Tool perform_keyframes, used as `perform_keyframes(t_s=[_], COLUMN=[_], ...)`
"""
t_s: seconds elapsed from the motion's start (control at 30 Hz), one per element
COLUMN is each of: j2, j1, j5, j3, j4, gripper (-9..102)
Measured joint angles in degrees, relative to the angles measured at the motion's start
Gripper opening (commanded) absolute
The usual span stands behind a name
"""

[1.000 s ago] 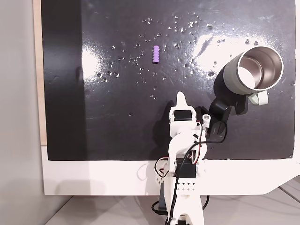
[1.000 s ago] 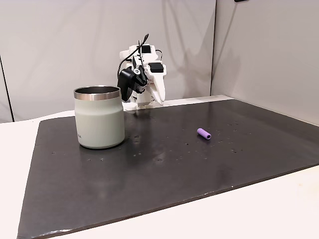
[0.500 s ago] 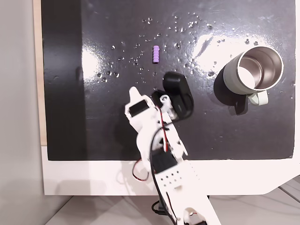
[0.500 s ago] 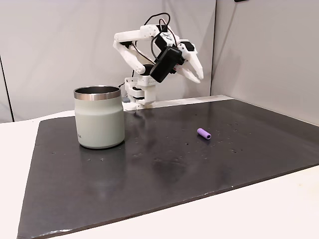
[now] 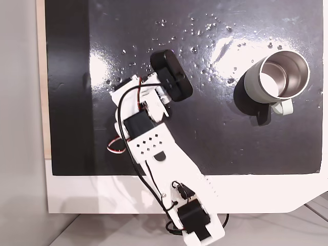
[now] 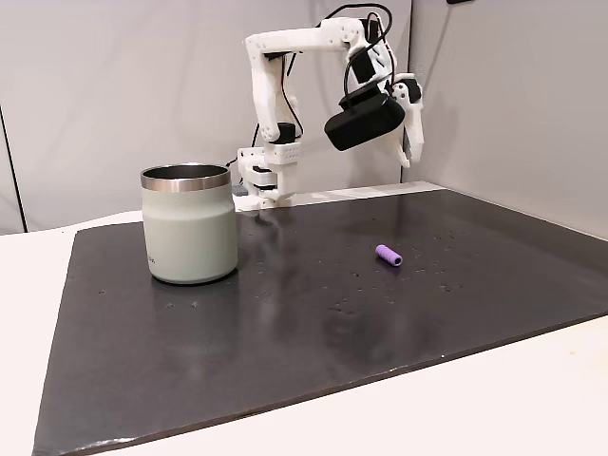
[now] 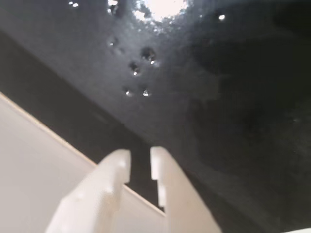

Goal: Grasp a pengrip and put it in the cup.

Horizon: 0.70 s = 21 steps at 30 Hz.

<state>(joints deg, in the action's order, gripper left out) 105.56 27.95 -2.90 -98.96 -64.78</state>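
The pengrip (image 6: 388,255), a tiny light-purple tube, lies on the black mat (image 6: 285,313), right of centre in a fixed view. My gripper (image 6: 413,157) hangs high above the mat, a little right of the pengrip and well clear of it, fingers pointing down. In the wrist view the two white fingers of the gripper (image 7: 140,158) stand a narrow gap apart with nothing between them. The cup (image 6: 190,223) stands upright at the left. From above, the cup (image 5: 279,77) is at the right and the gripper's black motor housing (image 5: 171,74) hides the pengrip.
The arm's base (image 5: 197,225) sits on the white board at the mat's near edge. Small shiny droplets (image 5: 205,28) dot the mat. A pale wooden strip (image 5: 41,77) borders the mat's left side from above. Grey walls (image 6: 114,85) stand behind the arm.
The arm has swung away from the cup, stretched out and risen over the middle of the mat. Its gripper now covers the pengrip from above. Pengrip and cup have not moved.
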Motion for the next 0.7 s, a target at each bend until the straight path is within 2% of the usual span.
perform_keyframes(t_s=[0.17,0.4,0.7], j2=[-11.9,-35.9,-53.6], j1=[-2.0,-5.8,-11.2], j5=[-0.8,-1.2,-9.4], j3=[15.2,46.4,71.5], j4=[-9.0,-28.4,-37.1], gripper=[0,0,1])
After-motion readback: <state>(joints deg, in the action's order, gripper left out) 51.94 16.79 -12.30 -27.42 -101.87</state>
